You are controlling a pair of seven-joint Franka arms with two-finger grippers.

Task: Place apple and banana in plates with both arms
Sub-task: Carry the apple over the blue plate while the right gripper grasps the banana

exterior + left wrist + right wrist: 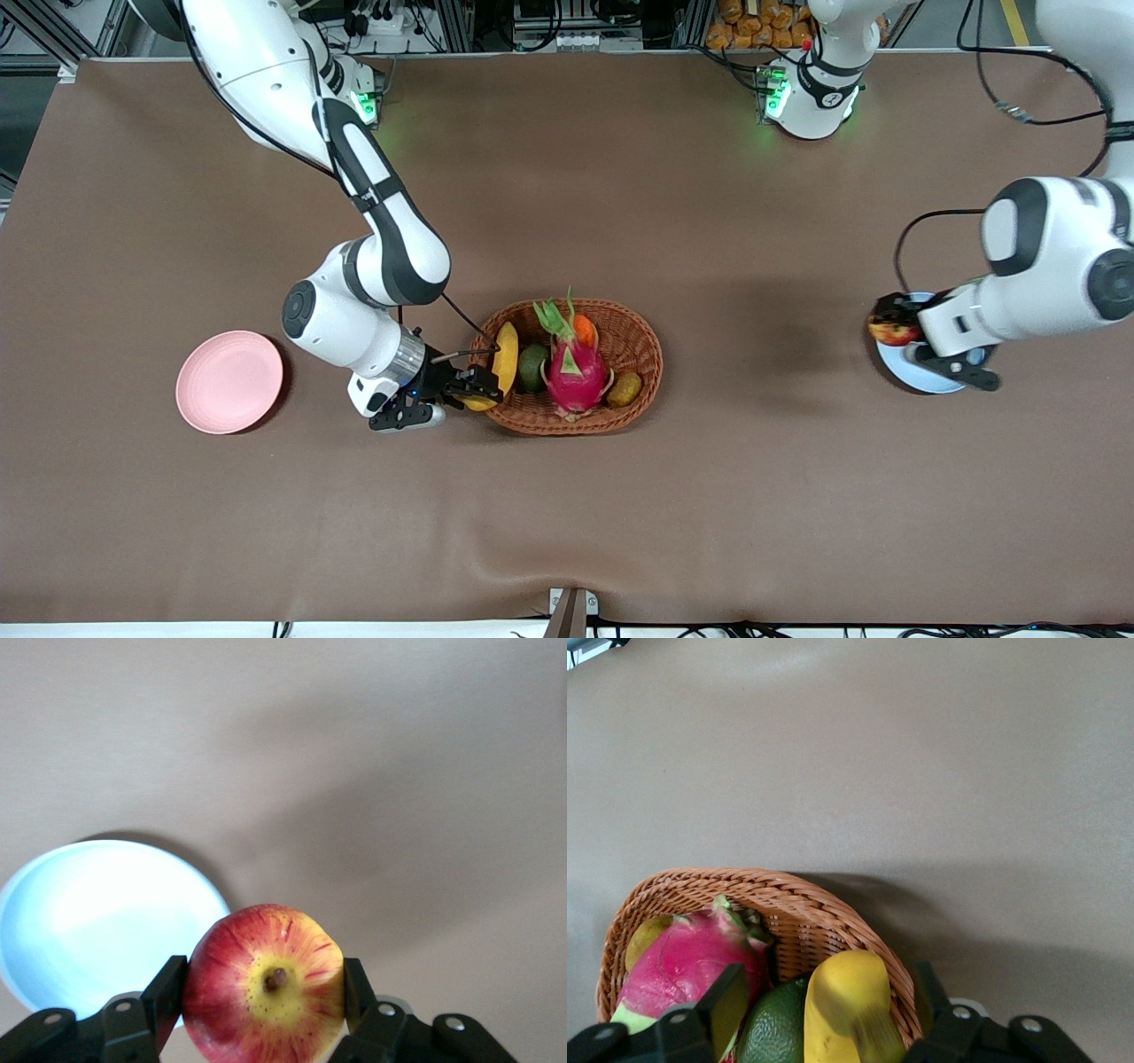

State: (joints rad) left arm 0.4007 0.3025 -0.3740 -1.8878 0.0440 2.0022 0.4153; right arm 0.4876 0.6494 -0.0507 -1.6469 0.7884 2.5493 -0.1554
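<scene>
My left gripper [890, 330] is shut on the red and yellow apple [893, 333] and holds it over the edge of the light blue plate [930, 381]. In the left wrist view the apple [266, 983] sits between both fingers, with the blue plate [97, 921] below it. My right gripper [474, 385] is open at the basket's end toward the right arm. Its fingers straddle the yellow banana [505, 354] and the basket rim. In the right wrist view the banana [846, 1001] lies between the wide-apart fingers [731, 992]. The pale pink plate [229, 381] lies empty toward the right arm's end.
The oval wicker basket [642, 332] stands mid-table. It holds a pink dragon fruit [574, 368], a dark green fruit [532, 366], a small orange fruit [585, 330] and a brownish-green fruit [625, 388]. Brown cloth covers the table.
</scene>
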